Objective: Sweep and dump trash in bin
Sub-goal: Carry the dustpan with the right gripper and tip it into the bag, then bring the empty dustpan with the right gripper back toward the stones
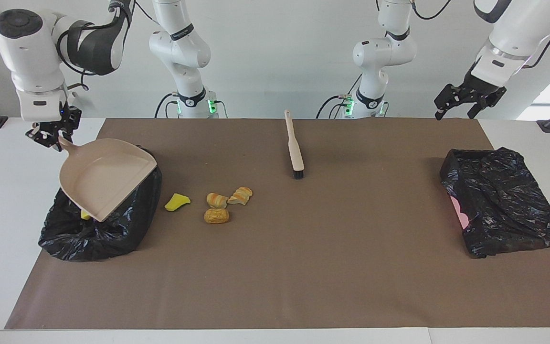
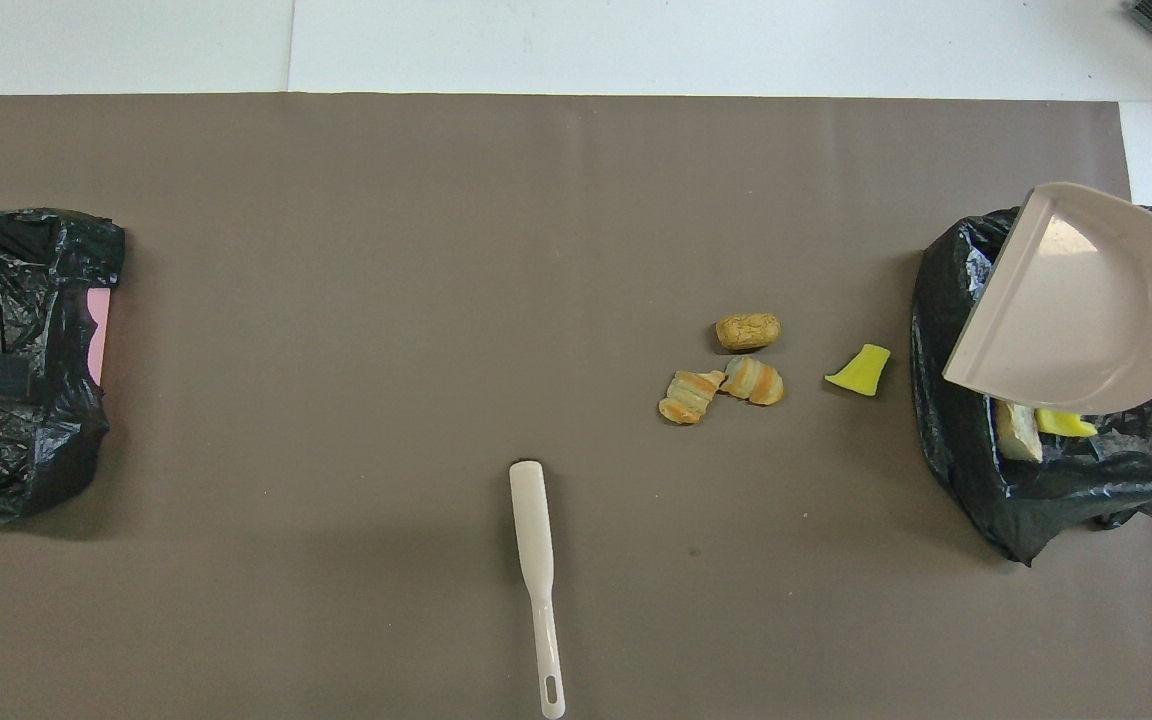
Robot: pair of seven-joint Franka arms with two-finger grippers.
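**tabletop_tom:** Brown mat (image 1: 303,267) covers most of the white table. Right gripper (image 1: 49,136) is clamped on the handle of the beige dustpan (image 1: 105,174), tilted over the black-bagged bin (image 1: 98,234) at the right arm's end.

**sweepfan:** And the trash?

**tabletop_tom:** Two scraps (image 2: 1041,428) are in that bin. Four sit on the mat beside it: a yellow sponge piece (image 1: 176,202) closest, then two striped bread lumps (image 1: 222,205) and a plain one. The brush (image 1: 294,145) lies nearer the robots, untouched.

**sweepfan:** Left arm?

**tabletop_tom:** Left gripper (image 1: 461,106) hangs with fingers spread, above the table near the second bagged bin (image 1: 504,200).
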